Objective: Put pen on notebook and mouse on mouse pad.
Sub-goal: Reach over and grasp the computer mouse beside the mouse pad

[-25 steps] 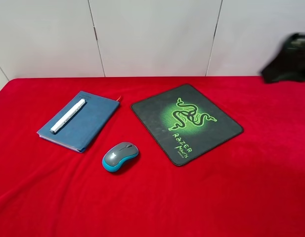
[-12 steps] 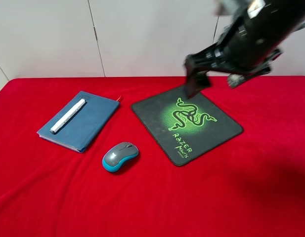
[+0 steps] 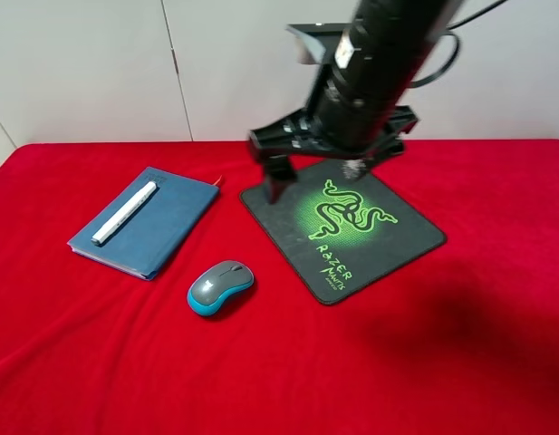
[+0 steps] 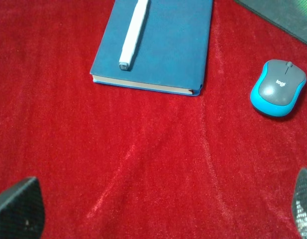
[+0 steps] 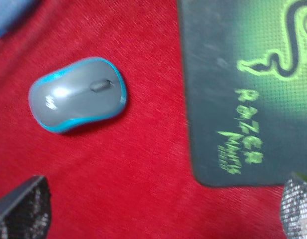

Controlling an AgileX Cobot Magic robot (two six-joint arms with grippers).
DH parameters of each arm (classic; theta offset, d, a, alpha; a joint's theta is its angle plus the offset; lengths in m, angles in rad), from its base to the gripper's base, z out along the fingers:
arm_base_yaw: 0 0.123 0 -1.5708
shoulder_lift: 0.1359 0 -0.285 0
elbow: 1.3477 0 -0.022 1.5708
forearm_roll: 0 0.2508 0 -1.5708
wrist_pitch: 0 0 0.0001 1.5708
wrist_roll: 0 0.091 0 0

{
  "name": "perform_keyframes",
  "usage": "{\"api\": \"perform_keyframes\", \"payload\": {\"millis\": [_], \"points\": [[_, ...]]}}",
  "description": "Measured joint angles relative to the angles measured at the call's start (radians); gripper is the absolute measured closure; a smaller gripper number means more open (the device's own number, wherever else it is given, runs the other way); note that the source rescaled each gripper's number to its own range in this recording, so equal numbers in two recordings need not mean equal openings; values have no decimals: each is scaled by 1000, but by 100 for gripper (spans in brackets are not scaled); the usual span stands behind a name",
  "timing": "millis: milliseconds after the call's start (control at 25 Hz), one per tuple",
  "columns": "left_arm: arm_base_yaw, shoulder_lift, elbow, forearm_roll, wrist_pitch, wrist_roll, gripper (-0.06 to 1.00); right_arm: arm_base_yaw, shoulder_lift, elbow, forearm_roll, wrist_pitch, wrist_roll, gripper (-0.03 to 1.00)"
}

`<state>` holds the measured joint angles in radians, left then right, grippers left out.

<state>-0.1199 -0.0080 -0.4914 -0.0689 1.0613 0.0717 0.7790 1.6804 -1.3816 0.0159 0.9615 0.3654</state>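
**Mouse (image 3: 220, 287): off the mouse pad (image 3: 415, 237), down-left of my right gripper (image 5: 158, 206).**

The mouse sits on the red cloth (image 3: 397, 362) just beside the pad's near-left edge, not touching it, its long axis aimed diagonally at the pad. My right gripper hangs over the pad's far-left corner, fingers spread wide, grasping nothing. The mouse's length runs nearly along the line between my fingertips, so I judge a wrist turn is needed to pinch its sides. My left gripper (image 4: 160, 204), likewise spread and empty, looks farther off. The pen (image 3: 125, 213) already lies on the notebook (image 3: 161, 231).
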Motion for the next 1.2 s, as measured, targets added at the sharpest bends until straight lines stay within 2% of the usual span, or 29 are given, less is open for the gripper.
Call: {"api": "perform_keyframes", "payload": {"millis": [440, 600, 800, 1200], "points": [[0, 0, 0, 0, 0, 0, -5, 80, 207, -217, 8, 61, 253, -3], [0, 0, 0, 0, 0, 0, -5, 114, 272, -274, 12, 62, 413, -3], [0, 0, 0, 0, 0, 0, -5, 138, 343, -298, 43, 58, 595, -3], [0, 0, 0, 0, 0, 0, -5, 139, 471, -298, 146, 15, 759, -3]]}}
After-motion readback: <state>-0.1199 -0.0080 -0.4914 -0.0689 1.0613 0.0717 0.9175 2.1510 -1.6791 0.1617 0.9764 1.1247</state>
